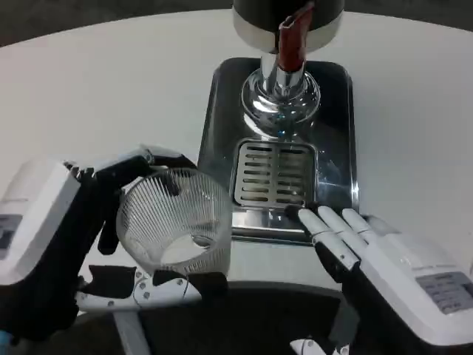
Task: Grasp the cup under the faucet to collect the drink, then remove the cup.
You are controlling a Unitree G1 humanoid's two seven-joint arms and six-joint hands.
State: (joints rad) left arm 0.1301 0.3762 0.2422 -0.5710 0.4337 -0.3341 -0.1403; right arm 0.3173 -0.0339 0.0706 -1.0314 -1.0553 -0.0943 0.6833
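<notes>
Down at the near left of the head view, the left hand (66, 244) grips the ribbed clear cup (176, 222), fingers (140, 164) curled round its far side and thumb under its near side; the cup is tilted, mouth toward the camera, beside the drip tray (222, 118) and well short of the faucet (290, 37). At the near right, the right hand (392, 274) lies flat, holding nothing, its fingers (329, 229) straight and close together, tips at the tray's near edge by the slotted grate (273, 174). The faucet and tray sit on a white table (96, 89).
</notes>
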